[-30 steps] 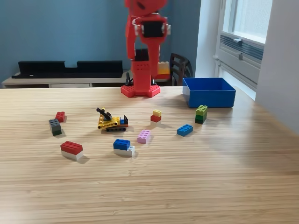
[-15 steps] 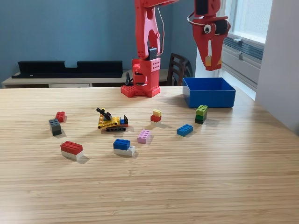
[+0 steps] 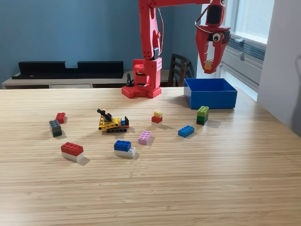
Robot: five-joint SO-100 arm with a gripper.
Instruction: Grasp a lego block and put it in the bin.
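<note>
While loose bricks lie scattered over the bench (image 3: 155, 188), from the red-and-white brick (image 3: 72, 151) at the exterior view's left to the green stack (image 3: 202, 114) further right, your lego block (image 3: 208, 65) hangs at the upper right, pinched in the pincer (image 3: 208, 66) above the bin (image 3: 210, 92). It looks small and orange-yellow. You can expect it to be light, rigid and slick, so hold it by its flat sides. The bin is shallow, bright blue and open-topped.
</note>
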